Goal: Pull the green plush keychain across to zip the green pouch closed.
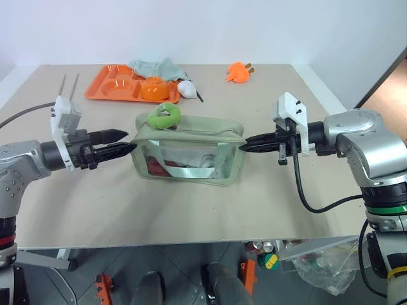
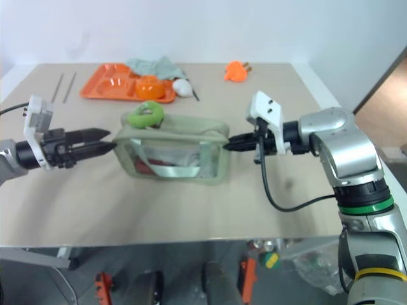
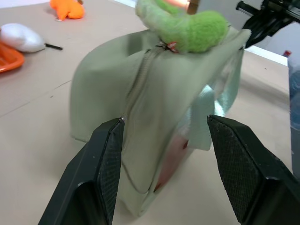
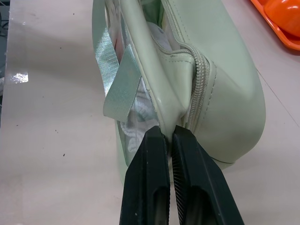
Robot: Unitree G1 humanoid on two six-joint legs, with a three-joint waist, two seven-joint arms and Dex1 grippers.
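A: Starting at the left, what do you see?

B: The left gripper (image 1: 130,141) points level toward the left end of the pale sage-green fabric pouch with clear plastic side windows (image 1: 189,151). Its two black fingers (image 3: 101,168) stand apart, one on either side of that end of the pouch in the left wrist view, and they hold nothing.

A: Where is the small lime-green fuzzy ring keychain?

B: The keychain (image 1: 164,115) lies on top of the pouch at its left end, by the top zipper (image 4: 200,79), just beyond the left gripper's tips. A green webbing strap (image 4: 115,86) hangs down over the pouch's front window.

A: And the pouch itself?

B: It stands upright near the middle of the beige table (image 1: 191,210), between the two grippers.

A: What about the right side?

B: The right gripper (image 1: 245,145) comes in from the right, angled slightly down. Its fingers are pressed together, pinching the fabric edge at the right end of the pouch, just beside the zipper's end.

A: Anything behind?

B: Toward the far edge, an orange plastic compartment tray (image 1: 117,82) with an orange bowl (image 1: 154,89) in it, a crumpled teal cloth (image 1: 156,67) behind the tray, a white rounded object (image 1: 187,89) beside it, and further right an orange plush toy (image 1: 238,72).
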